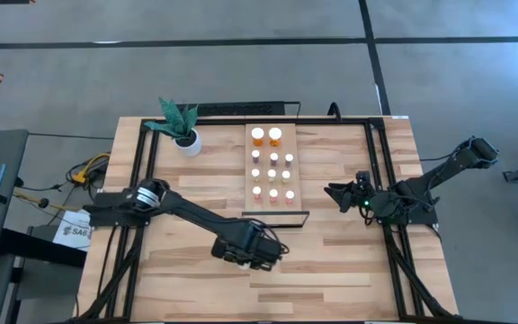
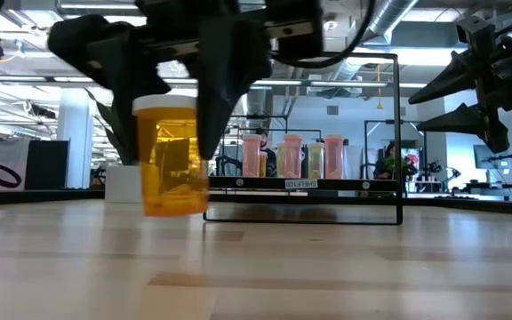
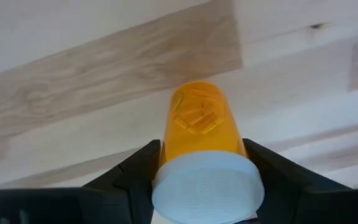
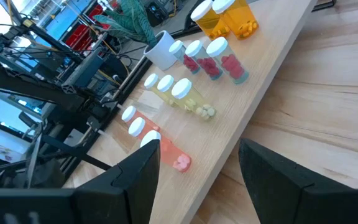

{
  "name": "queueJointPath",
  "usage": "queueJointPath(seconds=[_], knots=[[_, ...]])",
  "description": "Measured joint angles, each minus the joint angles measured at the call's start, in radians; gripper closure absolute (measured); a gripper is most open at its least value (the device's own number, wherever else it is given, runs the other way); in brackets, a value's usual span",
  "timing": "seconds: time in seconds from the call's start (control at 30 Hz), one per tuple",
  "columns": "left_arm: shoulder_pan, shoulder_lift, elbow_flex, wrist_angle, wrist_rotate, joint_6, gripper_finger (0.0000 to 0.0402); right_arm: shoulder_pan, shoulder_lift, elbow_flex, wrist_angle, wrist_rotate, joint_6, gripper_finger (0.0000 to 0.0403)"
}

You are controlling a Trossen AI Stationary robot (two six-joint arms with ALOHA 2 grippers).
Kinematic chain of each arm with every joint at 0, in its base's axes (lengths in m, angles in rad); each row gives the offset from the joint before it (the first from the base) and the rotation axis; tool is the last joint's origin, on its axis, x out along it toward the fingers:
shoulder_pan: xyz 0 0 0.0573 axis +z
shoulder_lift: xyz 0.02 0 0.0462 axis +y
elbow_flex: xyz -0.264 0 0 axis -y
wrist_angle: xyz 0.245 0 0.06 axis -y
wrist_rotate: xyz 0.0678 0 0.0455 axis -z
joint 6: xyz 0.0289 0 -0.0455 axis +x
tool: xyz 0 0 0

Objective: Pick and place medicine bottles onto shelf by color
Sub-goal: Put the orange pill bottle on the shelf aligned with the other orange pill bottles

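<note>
One clear orange bottle (image 3: 201, 124), cylindrical, flat white cap, pinched in left claw (image 3: 201, 165) above pale plank table (image 1: 331, 261). Right claw (image 4: 194, 171) spread, holding nothing, beside light-wood shelf (image 1: 295, 166).

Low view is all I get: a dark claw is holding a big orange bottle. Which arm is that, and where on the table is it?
Observer: It's the left arm. From above, the left claw is over bare tabletop, just past the framed end of the shelf.
Operator: Does the bottle have a lid?
Observer: Yes. The left wrist view shows a round white cap on the orange bottle, gripped between the two fingers.
Operator: And the claw at my upper right?
Observer: That's the right claw, open and empty, beside the same end of the shelf.
Operator: What's on the shelf?
Observer: The right wrist view shows the shelved bottles in rows by colour: orange, red, pale yellow, pink.
</note>
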Motion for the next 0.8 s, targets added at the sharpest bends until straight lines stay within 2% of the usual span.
queueJointPath(seconds=[0.1,0.33,0.8], knots=[[0.003,0.024,0.047,-0.006,-0.008,0.028,0.0209,0.0,0.0,0.0,0.001,0.0,0.0,0.0163],[0.004,0.023,0.051,0.042,-0.043,0.031,0.0209,0.0,0.0,0.0,0.001,0.0,0.0,0.0163],[0.005,0.061,0.052,0.077,-0.002,0.029,0.021,0.0,0.0,0.0,0.0,0.0,0.0,0.0163]])
